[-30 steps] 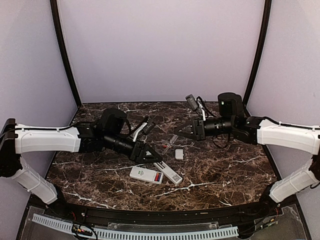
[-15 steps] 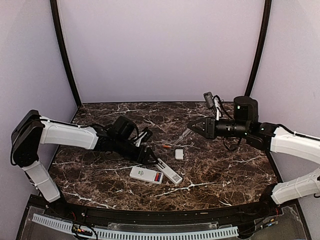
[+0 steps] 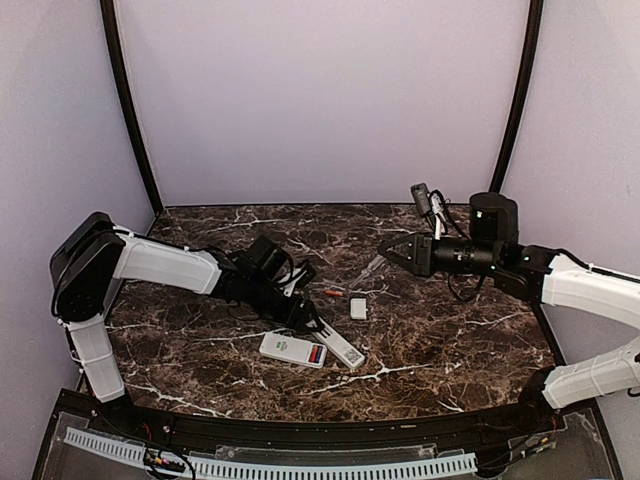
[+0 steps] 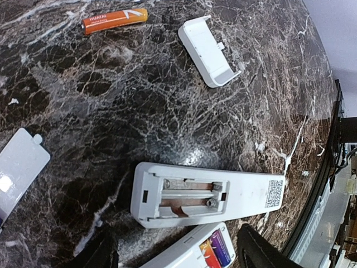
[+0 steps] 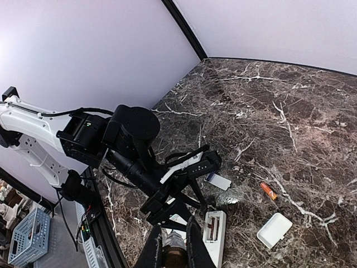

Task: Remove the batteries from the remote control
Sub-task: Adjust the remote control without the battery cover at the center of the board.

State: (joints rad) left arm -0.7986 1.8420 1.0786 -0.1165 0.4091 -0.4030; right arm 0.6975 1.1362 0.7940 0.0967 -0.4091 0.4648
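Left gripper (image 3: 308,322) is open: in its wrist view the two dark fingers (image 4: 262,251) sit wide apart at the bottom corners and hold nothing.

Nearest to it, at the bottom edge of that view and between the fingers, lies the loaded remote (image 4: 184,255). Its bay holds two batteries (image 4: 215,245) side by side, one orange and one purple.

- **Axis:** the cells run across the remote's width, steeply across the line of the gap between the fingers.
- **Judgement:** a pinch across a cell would call for at most a slight wrist turn and a short drop toward the camera's near side.

Just beyond, and apart from it, lies the empty remote (image 4: 245,192), bay up, with only the bare contacts showing.

Farther out on the table (image 4: 139,111) a white cover (image 4: 207,51) lies on its own. Past that is a loose battery (image 4: 114,18), orange, flat on the marble.

Right gripper (image 3: 388,250) hangs above the far side, well apart from both remotes. Its fingers are close together, and whether they pinch anything cannot be told.

The left arm is plainly the nearer one.
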